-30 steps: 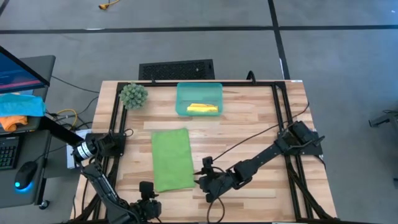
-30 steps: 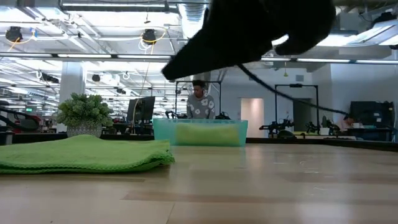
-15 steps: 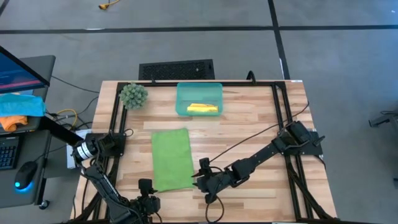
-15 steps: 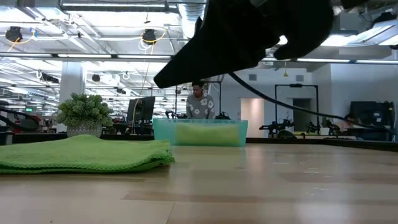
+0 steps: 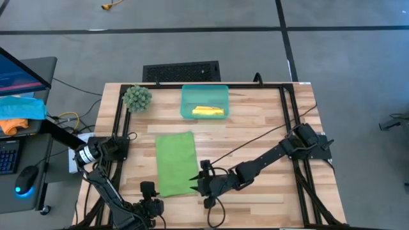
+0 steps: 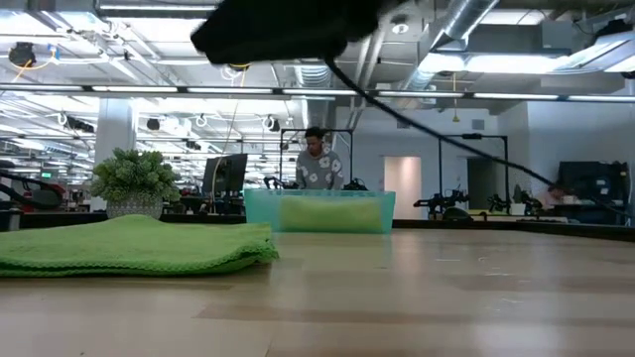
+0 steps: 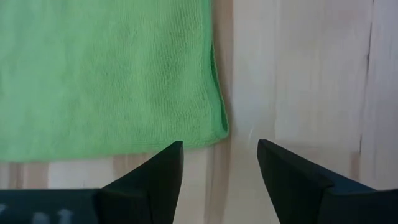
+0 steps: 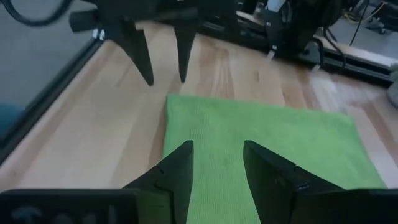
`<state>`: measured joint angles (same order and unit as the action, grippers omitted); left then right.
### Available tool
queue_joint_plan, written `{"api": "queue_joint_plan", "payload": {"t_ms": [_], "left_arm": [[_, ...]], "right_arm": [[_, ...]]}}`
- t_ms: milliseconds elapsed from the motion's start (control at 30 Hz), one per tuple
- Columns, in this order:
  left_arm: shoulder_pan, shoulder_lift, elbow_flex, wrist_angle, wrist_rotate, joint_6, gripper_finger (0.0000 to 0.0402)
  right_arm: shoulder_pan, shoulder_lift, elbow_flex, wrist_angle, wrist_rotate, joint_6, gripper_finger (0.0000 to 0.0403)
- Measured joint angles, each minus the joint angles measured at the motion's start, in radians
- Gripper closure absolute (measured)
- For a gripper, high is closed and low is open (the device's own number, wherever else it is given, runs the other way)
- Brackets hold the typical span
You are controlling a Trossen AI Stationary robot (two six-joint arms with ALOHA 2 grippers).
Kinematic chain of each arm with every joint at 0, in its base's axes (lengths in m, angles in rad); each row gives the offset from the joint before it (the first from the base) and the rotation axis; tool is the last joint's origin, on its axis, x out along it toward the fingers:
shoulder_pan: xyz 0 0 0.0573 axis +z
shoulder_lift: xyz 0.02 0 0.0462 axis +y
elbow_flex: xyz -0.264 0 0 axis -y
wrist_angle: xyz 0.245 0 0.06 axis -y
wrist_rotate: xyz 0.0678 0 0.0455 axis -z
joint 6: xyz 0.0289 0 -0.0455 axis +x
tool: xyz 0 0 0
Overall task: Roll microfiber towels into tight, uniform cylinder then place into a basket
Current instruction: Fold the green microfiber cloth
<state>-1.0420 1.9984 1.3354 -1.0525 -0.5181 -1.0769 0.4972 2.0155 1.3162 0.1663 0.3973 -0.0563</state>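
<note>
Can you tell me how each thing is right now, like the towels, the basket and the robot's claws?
Green towel: lying flat, folded, not rolled.
Yellow towel: rolled up, lying inside the basket.
Basket: upright at the table's far side, holding the yellow towel.
Left gripper: jaws open, empty, at the green towel's near corner.
Right gripper: jaws open, empty, over the green towel's near edge.
Plant: standing left of the basket.

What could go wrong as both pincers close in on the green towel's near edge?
Both open pincers converge on one edge: the right pincer at the green towel corner, the left pincer just short of the other corner, so they could collide. A one-corner pinch may skew the roll, too loose for the basket already holding the yellow towel.
</note>
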Motion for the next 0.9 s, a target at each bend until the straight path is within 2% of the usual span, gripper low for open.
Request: {"api": "queue_joint_plan", "payload": {"t_ms": [200,433,700,900], "left_arm": [[0.000,0.000,0.000,-0.012,0.015,-0.005,0.0200],[0.000,-0.001,0.000,-0.012,0.015,-0.004,0.0200],[0.000,-0.001,0.001,-0.012,0.015,-0.004,0.0200],[0.000,-0.002,0.001,-0.012,0.015,-0.004,0.0200]], "right_arm": [[0.014,0.000,0.106,-0.128,0.008,0.002,0.0239],[0.050,-0.001,0.245,-0.389,0.005,0.010,0.0239],[0.123,-0.002,0.276,-0.464,0.007,0.006,0.0239],[0.192,-0.017,0.321,-0.523,0.141,-0.026,0.0239]]}}
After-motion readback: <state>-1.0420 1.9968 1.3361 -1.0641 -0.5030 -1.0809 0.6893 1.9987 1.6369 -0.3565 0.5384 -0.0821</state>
